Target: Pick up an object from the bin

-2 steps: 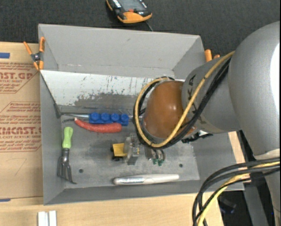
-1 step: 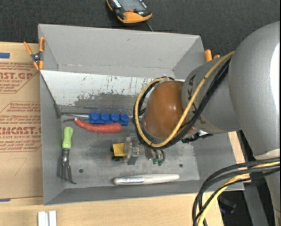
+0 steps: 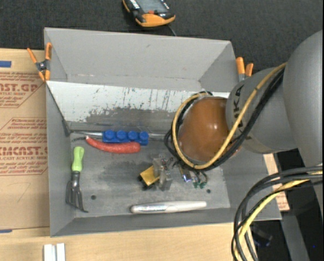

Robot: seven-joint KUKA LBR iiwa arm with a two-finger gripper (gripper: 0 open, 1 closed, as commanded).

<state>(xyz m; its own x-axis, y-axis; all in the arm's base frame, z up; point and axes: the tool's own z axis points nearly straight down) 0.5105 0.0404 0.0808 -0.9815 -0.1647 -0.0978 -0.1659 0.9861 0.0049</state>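
Observation:
My gripper [image 3: 163, 174] reaches down below the brown dome near the middle of the bin floor, its fingers right beside a small yellow block [image 3: 149, 174] with a dark underside. The block touches the fingers' left side; whether it sits between them is not visible. Just in front lies a long silver pen [image 3: 168, 206], parallel to the near wall.
A blue toy brick with several studs [image 3: 125, 137] and a red sausage-shaped piece [image 3: 113, 145] lie at the back left. A small garden fork with a green handle [image 3: 75, 179] lies along the left wall. The arm covers the bin's right side.

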